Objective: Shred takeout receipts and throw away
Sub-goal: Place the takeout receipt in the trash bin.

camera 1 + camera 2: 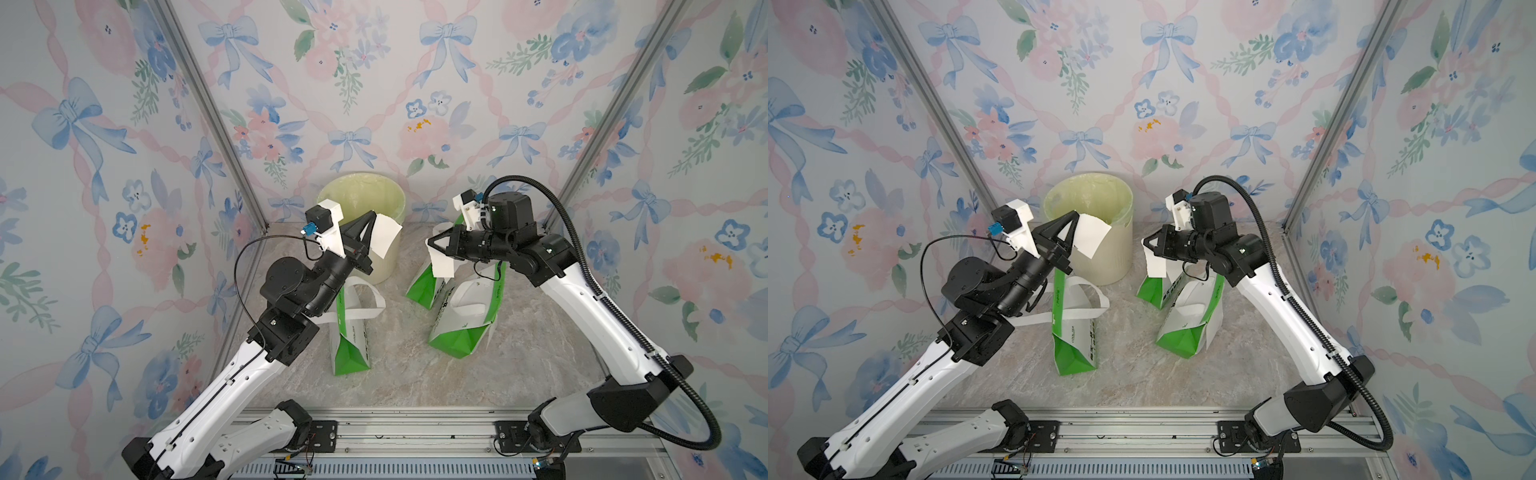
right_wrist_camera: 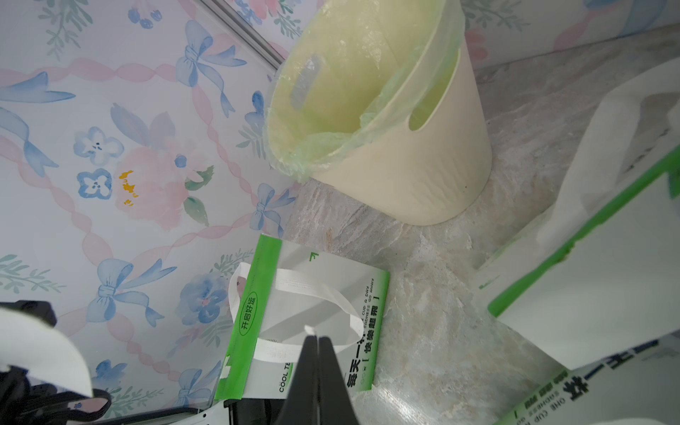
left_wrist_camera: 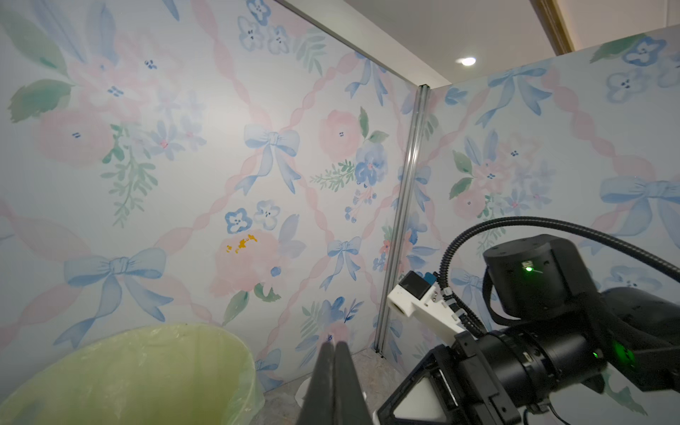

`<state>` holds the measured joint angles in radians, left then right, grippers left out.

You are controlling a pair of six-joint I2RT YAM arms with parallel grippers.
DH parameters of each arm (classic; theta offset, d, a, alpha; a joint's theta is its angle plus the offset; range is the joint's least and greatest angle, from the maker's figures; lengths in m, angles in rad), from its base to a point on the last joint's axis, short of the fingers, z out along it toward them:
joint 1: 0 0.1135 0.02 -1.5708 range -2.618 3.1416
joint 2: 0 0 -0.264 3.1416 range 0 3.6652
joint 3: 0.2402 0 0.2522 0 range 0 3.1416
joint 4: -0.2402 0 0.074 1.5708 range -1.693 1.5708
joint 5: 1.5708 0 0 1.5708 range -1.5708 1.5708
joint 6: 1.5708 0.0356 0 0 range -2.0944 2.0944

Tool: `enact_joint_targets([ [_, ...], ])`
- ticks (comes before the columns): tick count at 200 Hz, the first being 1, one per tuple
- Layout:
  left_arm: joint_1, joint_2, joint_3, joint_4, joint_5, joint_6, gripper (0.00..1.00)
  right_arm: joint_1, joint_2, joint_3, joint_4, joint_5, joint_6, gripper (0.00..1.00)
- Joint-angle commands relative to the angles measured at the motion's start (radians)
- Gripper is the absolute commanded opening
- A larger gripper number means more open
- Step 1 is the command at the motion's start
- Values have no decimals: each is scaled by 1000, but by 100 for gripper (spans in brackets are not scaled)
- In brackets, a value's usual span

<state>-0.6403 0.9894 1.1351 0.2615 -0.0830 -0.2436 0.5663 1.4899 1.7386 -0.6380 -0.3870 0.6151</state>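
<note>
Holding: L pincer [image 1: 372, 216] pinched fully shut on L slip [image 1: 387, 236]; R pincer [image 1: 430, 243] pinched fully shut on R slip [image 1: 443, 262], w/ a sliver poking past my tips in the R wrist view.
Where: both slips are up in the air, off the table [image 1: 415, 374]. L slip is right at the front rim of the bin [image 1: 383, 271]; R slip is beside the bin, above the rear bag [image 1: 419, 287].
L slip axis: long side runs from my tips down & away, free end toward the bin wall.
R slip axis: hangs near vertical, free end down.
Key relation: bin mouth lies just past L pincer, fwd & a bit right; from R pincer it's off to the left, clearly apart. L arm is nearer.
Step (guess): tear looks done, drop is due.
Next needs: L pincer over the mouth before letting go; can't tell if L slip clears the rim yet.
Risk: light paper may flutter outside.
</note>
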Motion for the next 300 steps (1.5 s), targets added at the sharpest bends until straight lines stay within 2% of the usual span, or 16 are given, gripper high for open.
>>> enact_joint_targets([
  [1,12,19,2,23,-94,-141,0,24,-5,26,152,47,-64,0],
  [51,28,7,-37,20,-205,-310,0,61,158,77,519,184,-21,0],
  [88,30,-10,-76,3,-307,-458,0,93,292,186,588,220,3,0],
  [105,31,-16,-87,3,-320,-485,0,107,347,231,607,268,-25,0],
  [129,33,-34,-100,2,-329,-498,0,116,437,252,735,356,-57,0],
  [163,35,-63,-119,-8,-328,-516,0,139,606,405,787,443,-158,0],
  [181,35,-75,-128,-12,-330,-531,0,157,690,480,766,490,-276,11],
  [200,36,-84,-134,-16,-334,-537,0,160,740,523,746,515,-356,32],
  [244,38,-79,-131,-18,-339,-540,0,158,714,601,597,480,-520,66],
  [257,41,-69,-128,-18,-332,-540,0,152,683,600,547,467,-531,71],
  [300,70,-27,-93,-12,-251,-514,0,103,509,557,322,318,-448,71],
])
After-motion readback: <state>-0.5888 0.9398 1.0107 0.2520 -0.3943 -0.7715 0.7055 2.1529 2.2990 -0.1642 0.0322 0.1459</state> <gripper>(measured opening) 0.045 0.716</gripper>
